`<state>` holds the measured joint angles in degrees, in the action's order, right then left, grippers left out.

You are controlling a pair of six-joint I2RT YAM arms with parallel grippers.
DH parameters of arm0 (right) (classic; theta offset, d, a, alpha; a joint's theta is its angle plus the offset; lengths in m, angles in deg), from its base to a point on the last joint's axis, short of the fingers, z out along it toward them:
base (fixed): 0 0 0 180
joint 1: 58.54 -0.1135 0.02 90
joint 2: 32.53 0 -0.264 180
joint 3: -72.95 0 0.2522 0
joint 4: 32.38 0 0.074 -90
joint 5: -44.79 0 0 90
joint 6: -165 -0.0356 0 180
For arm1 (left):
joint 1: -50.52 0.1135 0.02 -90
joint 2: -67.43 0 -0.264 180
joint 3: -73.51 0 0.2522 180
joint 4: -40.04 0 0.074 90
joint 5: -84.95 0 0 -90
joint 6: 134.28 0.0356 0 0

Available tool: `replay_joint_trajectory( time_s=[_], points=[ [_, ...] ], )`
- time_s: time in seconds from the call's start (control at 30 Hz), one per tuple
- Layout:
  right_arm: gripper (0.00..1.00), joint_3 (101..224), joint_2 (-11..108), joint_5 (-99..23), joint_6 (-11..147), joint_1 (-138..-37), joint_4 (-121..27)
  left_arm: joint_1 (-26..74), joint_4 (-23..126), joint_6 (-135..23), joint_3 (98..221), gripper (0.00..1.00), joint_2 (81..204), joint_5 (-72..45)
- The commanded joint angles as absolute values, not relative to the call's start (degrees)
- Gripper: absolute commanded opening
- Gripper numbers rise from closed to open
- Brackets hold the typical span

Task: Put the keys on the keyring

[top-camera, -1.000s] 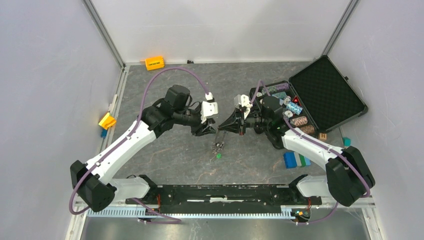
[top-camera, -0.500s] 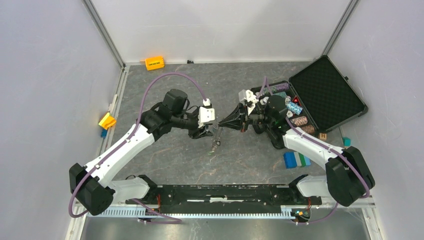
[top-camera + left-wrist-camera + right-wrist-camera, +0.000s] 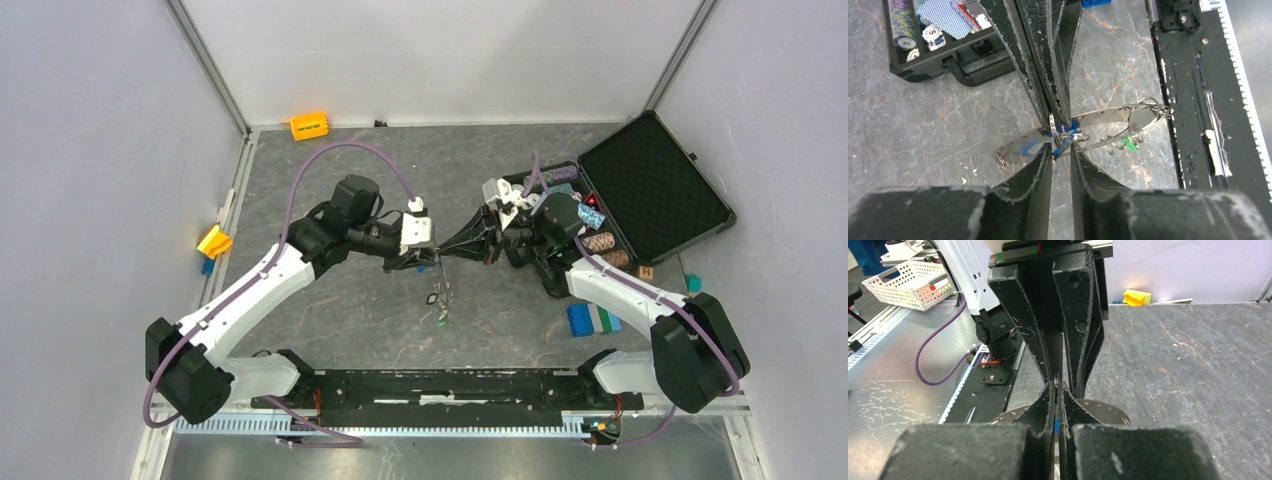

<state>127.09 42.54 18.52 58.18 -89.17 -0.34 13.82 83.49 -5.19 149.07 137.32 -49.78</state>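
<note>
— What had changed in that last half second?

— From above, the left tool (image 3: 1062, 149) had nearly closed its fingers, and the two tools' tips almost met over the middle of the worktop (image 3: 923, 125). Half a second before, the left tool's fingers stood further apart. The bunch hanging beneath them also sat slightly lower in that view.

— And the grip?

— The right tool was pressed together on the blue-tagged key (image 3: 1071, 125), right at the band of the keyring (image 3: 1108, 116). The left tool's fingers (image 3: 1033, 185) stood slightly apart, with a narrow slit between them and their tips just short of the band. I saw nothing pinched there.

— Where was the keyring?

— It hung off the worktop, below the two tips. A green-tagged key (image 3: 1131, 145) dangled from it toward the end nearest the arms' base rail.

— What was it all made of?

— The keyring was a thin, flat, curved band of bright silvery metal, pierced with small holes in the right wrist view. The tags were small oblongs of plastic. The fingers were black wedges, scuffed pale along their edges. The worktop was dark grey and mottled like stone, with rusty veins. A black case (image 3: 655, 190) lay open, its lid lined with dimpled foam, and round striped chips (image 3: 902, 30) were stacked inside.
</note>
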Motion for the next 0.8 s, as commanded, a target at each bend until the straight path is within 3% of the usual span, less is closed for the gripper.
replay_joint_trajectory(
  time_s=[0.0, 0.1, 0.53, 0.63, 0.77],
  points=[
    [0.0, 127.0, 42.5, 19.5, 54.8, -89.0, 7.3, 13.8, 77.8, -9.7, 148.6, 0.18, 138.1, -55.6],
    [0.0, 126.6, 42.6, 19.6, 54.2, -88.9, 8.4, 13.6, 76.1, -11.5, 147.9, 0.04, 137.8, -56.0],
    [0.0, 125.0, 44.5, 19.0, 50.5, -88.9, 14.2, 12.7, 67.2, -22.8, 146.2, 0.02, 139.5, -53.4],
    [0.0, 124.7, 44.4, 18.8, 50.9, -88.9, 13.9, 12.7, 67.2, -23.2, 146.7, 0.06, 139.8, -52.1],
    [0.0, 124.9, 43.6, 18.4, 53.7, -88.9, 10.3, 12.7, 70.6, -20.3, 147.3, 0.21, 138.5, -50.5]
  ],
)
